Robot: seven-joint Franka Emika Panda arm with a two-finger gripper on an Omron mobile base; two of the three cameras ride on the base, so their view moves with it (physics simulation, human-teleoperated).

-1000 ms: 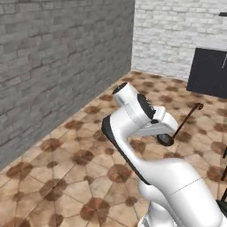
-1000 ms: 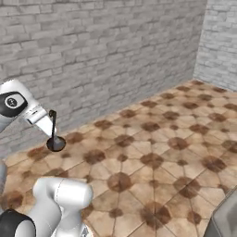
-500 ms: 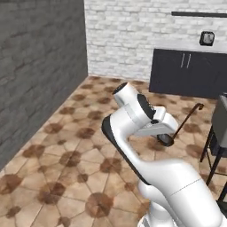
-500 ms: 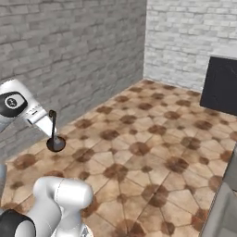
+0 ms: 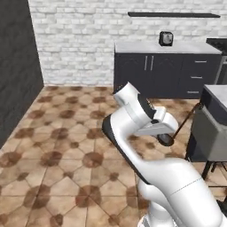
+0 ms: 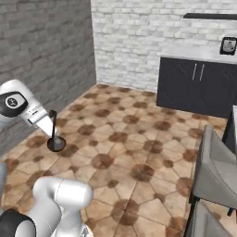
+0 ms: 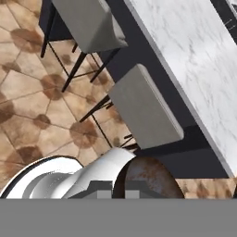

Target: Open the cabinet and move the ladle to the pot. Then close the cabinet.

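- Slim dark ladle w/ long thin handle and small round bowl is carried at the end of the white arm, up in the air over the brown patterned tile floor.
- In left base view its handle slants up to the right, bowl low beside the wrist; in right base view the ladle hangs w/ bowl down, handle upright.
- Jaws: hidden by the wrist, but closed on the rim of the ladle bowl, with the handle rising from it.
- Hand view: rusty-brown round ladle bowl at bottom, above two grey-cushioned stools tucked beside a white marble counter on a dark base.
- Far wall: black under-counter cabinets w/ short handles below white brick; small dark appliance on top.
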